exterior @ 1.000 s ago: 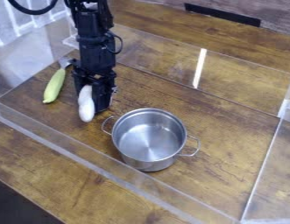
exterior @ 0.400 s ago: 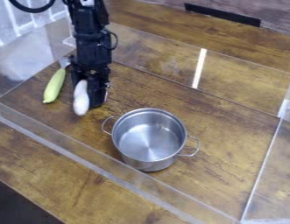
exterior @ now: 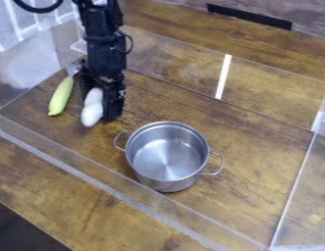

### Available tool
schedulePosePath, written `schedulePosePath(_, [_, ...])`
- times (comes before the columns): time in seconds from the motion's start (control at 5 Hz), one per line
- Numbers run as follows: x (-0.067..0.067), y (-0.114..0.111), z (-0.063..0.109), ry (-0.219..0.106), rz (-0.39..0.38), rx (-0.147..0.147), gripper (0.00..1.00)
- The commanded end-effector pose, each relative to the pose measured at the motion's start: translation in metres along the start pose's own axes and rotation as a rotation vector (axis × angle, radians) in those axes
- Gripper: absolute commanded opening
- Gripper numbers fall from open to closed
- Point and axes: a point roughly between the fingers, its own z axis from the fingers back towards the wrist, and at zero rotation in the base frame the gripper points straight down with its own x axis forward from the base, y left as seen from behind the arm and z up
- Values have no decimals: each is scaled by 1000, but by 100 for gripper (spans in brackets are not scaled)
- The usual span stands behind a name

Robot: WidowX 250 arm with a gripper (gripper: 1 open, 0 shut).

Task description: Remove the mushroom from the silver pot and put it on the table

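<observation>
The white mushroom (exterior: 91, 110) lies on the dark wooden table (exterior: 243, 118), left of the silver pot (exterior: 168, 155). The pot stands upright and its inside is empty and shiny. My black gripper (exterior: 102, 104) hangs straight down over the mushroom with its jaws spread, open. One finger (exterior: 116, 106) shows to the right of the mushroom; the other is mostly hidden behind it. The mushroom rests at a slight tilt between them, and its reddish cap end does not show.
A long yellow-green vegetable (exterior: 60, 95) lies just left of the gripper. Clear acrylic walls (exterior: 138, 201) border the tabletop at the front, left and right. Bare wood stretches to the right of the pot and behind it.
The jaws have gone from shut on the mushroom to open. The mushroom has settled onto the table, shifted slightly left and tilted.
</observation>
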Motion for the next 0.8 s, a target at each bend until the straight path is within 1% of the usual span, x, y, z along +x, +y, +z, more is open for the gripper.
schedulePosePath(0.0, [4,6,41,-85,37,36,100])
schedulePosePath(0.2, [7,2,67,-126,61,49,100])
schedulePosePath(0.4, [7,8,70,-155,84,65,100])
schedulePosePath(0.6, [8,15,68,-169,104,75,100])
